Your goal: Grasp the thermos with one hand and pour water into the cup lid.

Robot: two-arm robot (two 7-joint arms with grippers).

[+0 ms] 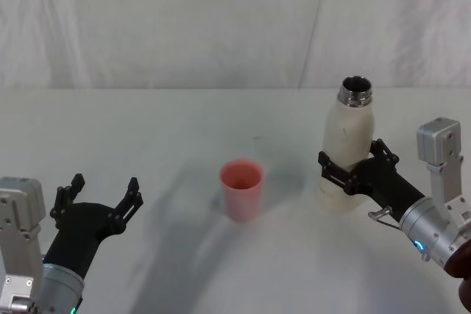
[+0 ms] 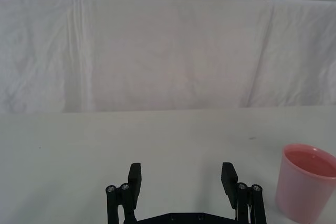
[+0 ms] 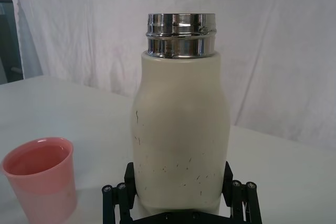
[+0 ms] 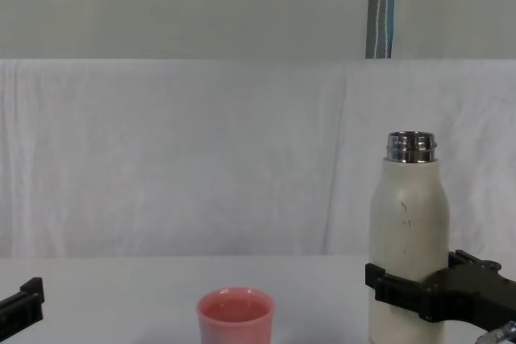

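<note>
Table (image 1: pixel 184 123): a white surface ran across the head view, with a creased white cloth backdrop (image 1: pixel 147 20) hanging behind it.

Thermos (image 1: pixel 349 145): the cream-white bottle stood upright on the table at the robot's right, well apart from the pink cup. Its steel neck was uncapped and open at the top. Small dark scuffs marked the lower body, seen clearly in the right wrist view (image 3: pixel 180 135). In the chest view (image 4: pixel 409 231) it rose far above the cup's rim.

Right gripper (image 1: pixel 355 167): the black clamp sat low on the thermos, one finger on each side of the body. The fingers were pinching the bottle's lower part, pressed against its walls in the right wrist view (image 3: pixel 178 195). The chest view (image 4: pixel 411 296) showed the same band of black across the bottle near its base. The grey arm reached in from the lower right.

Left gripper (image 1: pixel 101 198): it sat low at the robot's left, well apart from the cup and not touching anything. Its fingers were spread wide with only bare table between them, as the left wrist view (image 2: pixel 181 184) confirmed.

Cup lid (image 1: pixel 241 188): the small pink cup stood upright on the table between the two grippers, nearer the centre. Its contents could not be told with certainty; the inside looked pink and glossy in the left wrist view (image 2: pixel 306 182).
</note>
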